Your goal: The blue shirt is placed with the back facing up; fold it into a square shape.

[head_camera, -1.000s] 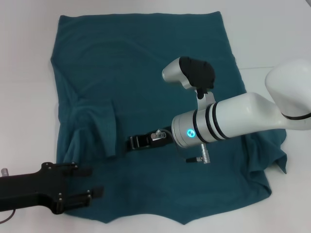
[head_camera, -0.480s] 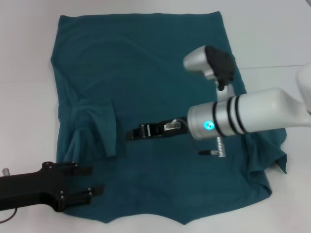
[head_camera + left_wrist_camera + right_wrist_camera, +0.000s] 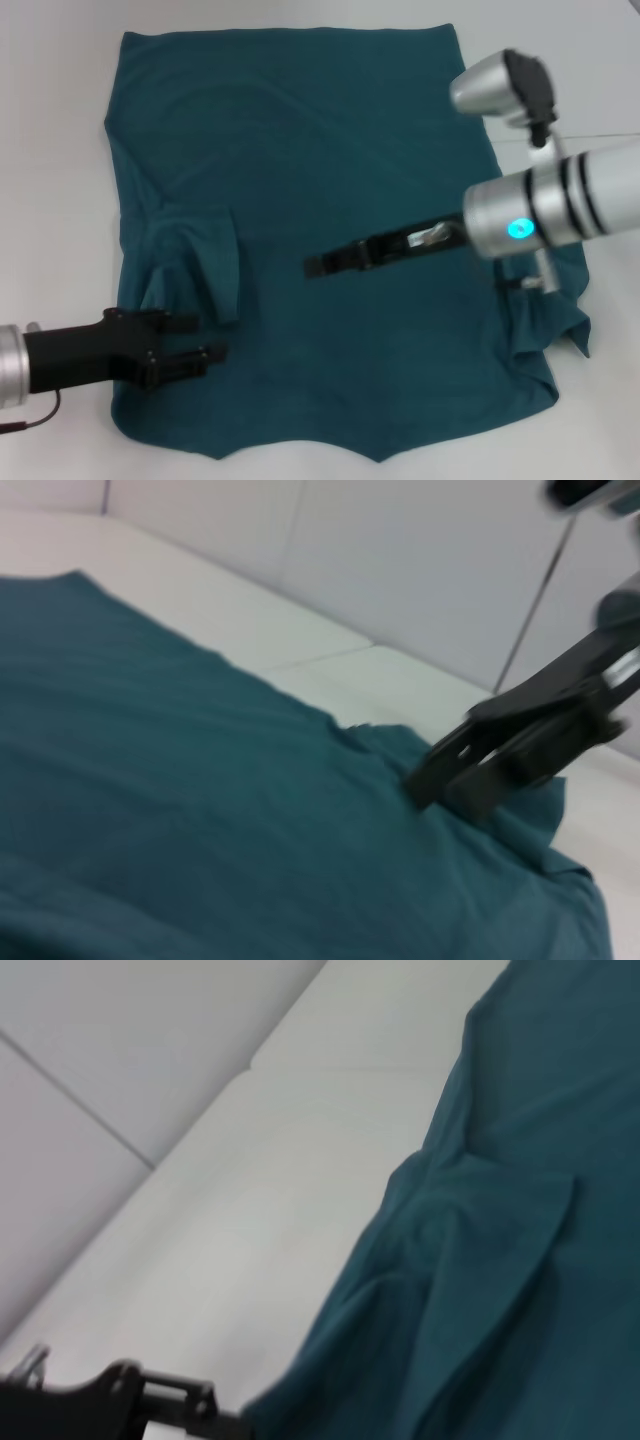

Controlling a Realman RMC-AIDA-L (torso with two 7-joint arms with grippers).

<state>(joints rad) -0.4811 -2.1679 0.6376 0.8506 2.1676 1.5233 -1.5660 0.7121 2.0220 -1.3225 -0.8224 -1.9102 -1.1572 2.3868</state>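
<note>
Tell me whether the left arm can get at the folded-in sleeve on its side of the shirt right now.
Probably yes. The left gripper hangs with open jaws just beside the folded-in sleeve of the blue shirt, nothing between them.

Soft cloth, hard plastic, smooth table

The blue shirt is matt, soft, creased cloth under the matt black left gripper and right gripper; the white table looks smooth.

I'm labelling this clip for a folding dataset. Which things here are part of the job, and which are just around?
Part of the job:
blue shirt
left gripper, open
right gripper

Just around:
white table, which the shirt lies on; nothing else is lying about
</note>
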